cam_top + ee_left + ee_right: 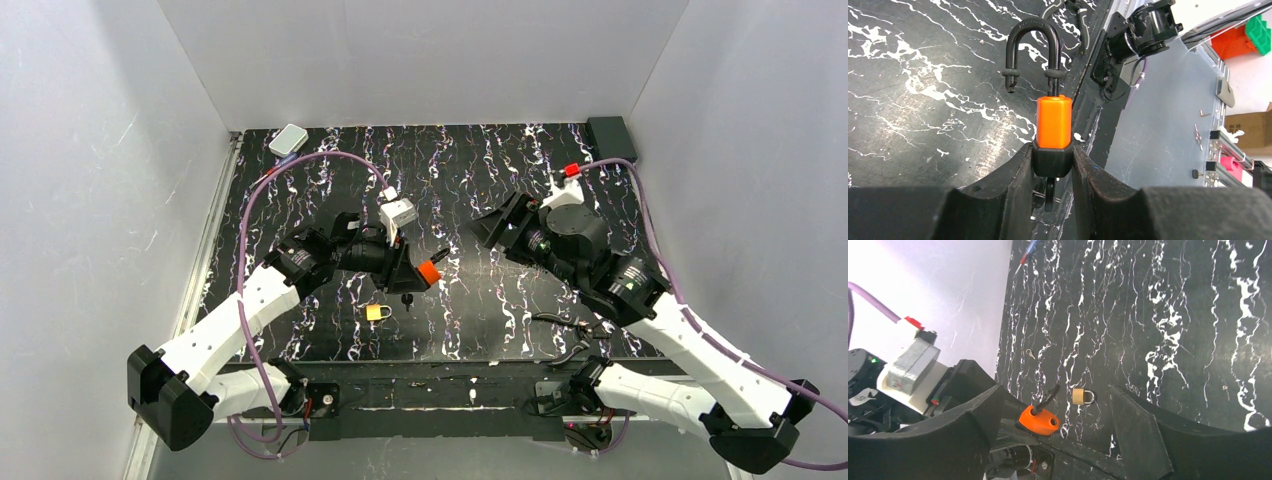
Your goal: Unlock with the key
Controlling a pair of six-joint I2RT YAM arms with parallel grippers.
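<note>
Boxy orange padlock [1054, 122], black U-shackle [1055, 52], marbled table [923, 100]

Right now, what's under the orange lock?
The orange lock is pinched at its black bottom end by the left gripper. A small dark thing, likely the key, sticks out below. The keyhole is covered, so I cannot see it.

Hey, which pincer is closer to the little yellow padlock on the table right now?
Left. The left pincer, shut on the orange padlock, hangs just beyond and right of the yellow padlock. The right pincer, open, sits farther off to its right.
</note>
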